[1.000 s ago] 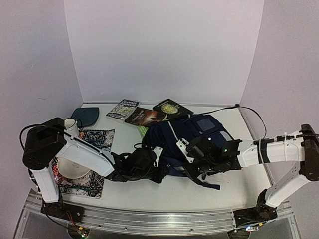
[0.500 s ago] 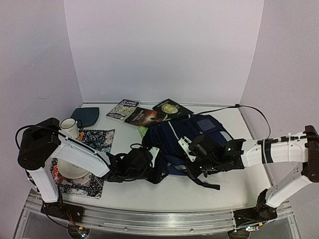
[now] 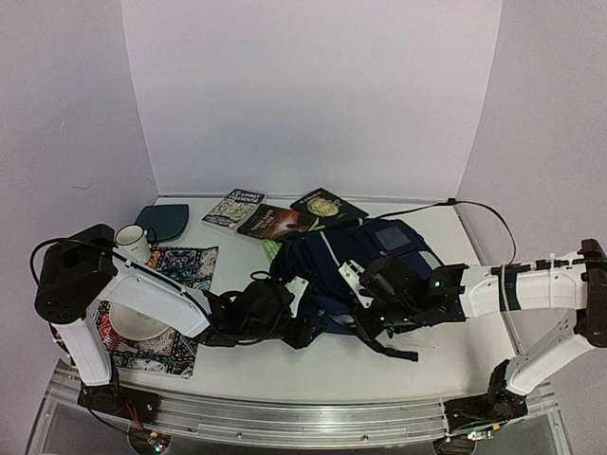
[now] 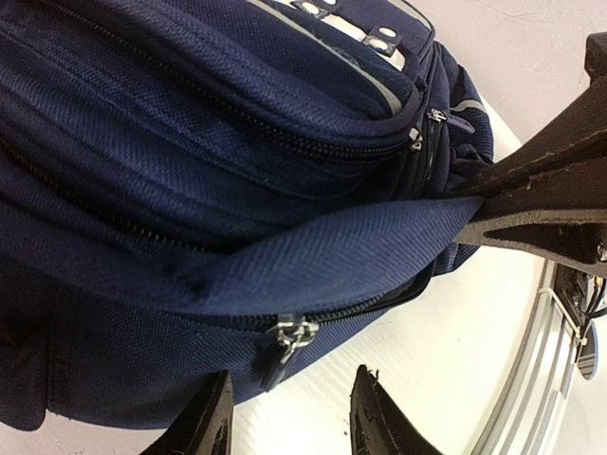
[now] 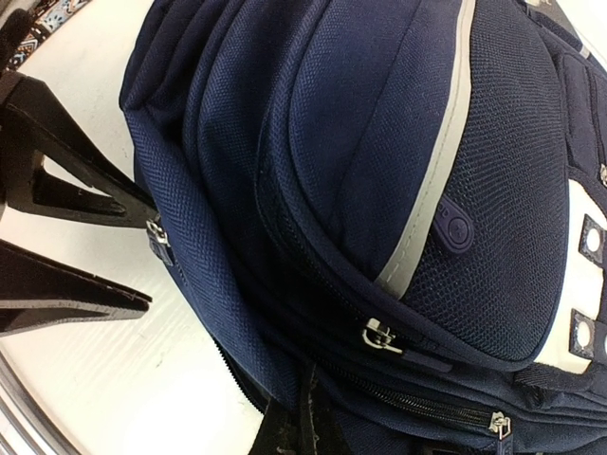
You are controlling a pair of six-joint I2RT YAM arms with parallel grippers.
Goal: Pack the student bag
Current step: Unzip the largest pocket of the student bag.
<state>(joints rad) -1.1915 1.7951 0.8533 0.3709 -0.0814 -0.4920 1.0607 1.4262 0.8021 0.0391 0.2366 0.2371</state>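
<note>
The white surface [image 3: 446,351] stood between lavender walls, and the student bag [image 3: 365,251] lay at its middle. The right gripper [image 5: 296,425] was pinching a fabric flap [image 4: 313,251] of the bag. The left gripper [image 4: 289,422] was spread around a zipper pull [image 4: 287,339] without holding it. If the flap slipped from the pinch, the opening could fall closed. The pull could also escape sideways.

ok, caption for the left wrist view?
Left gripper open at zipper pull of student bag; right gripper pinches the flap.
</note>
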